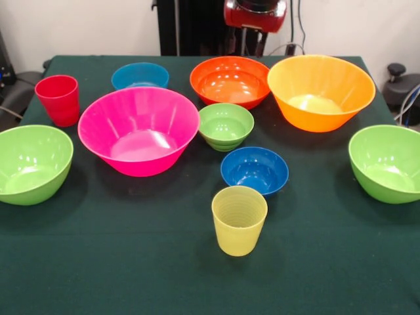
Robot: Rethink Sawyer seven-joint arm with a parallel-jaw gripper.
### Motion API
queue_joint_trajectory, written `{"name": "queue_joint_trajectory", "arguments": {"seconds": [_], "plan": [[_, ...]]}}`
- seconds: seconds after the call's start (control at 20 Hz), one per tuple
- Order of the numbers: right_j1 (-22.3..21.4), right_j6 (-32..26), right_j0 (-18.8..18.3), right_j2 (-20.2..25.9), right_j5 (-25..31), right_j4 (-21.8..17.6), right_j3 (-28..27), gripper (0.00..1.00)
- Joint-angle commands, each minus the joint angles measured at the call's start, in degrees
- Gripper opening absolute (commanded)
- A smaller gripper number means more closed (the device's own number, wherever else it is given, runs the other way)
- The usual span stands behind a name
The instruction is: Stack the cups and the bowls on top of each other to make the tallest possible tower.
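Nothing is stacked; every piece stands apart and upright on the green table point(131, 262). The pale yellow ribbed cup point(239, 220) is nearest the front, the red cup point(59, 98) at the far left. The bowls: large pink point(138, 131), light blue point(140, 76), orange-red point(230, 81), large yellow-orange point(320, 92), small lime green point(225, 125), dark blue point(254, 169), and two larger lime green ones at the left point(31, 163) and right point(387, 162) edges. The red and black end of the arm point(256, 14) hangs at the top edge, behind the orange-red bowl, holding nothing I can see.
The black pedestal point(190, 26) stands behind the table's far edge. Dark equipment sits off the table at the far left point(16, 85) and far right point(400, 82).
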Motion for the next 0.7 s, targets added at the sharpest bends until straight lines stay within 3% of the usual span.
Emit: {"name": "queue_joint_trajectory", "arguments": {"seconds": [0.05, 0.2, 0.7], "plan": [[4.04, 3.26, 0.41, 3.13, 5.27, -2.16, -8.63, 1.0], [7.6, 3.36, 0.47, 3.07, 5.38, -2.6, -13.89, 1.0], [13.97, 3.47, 1.31, 2.98, 3.29, -3.12, -22.08, 1.0]]}}
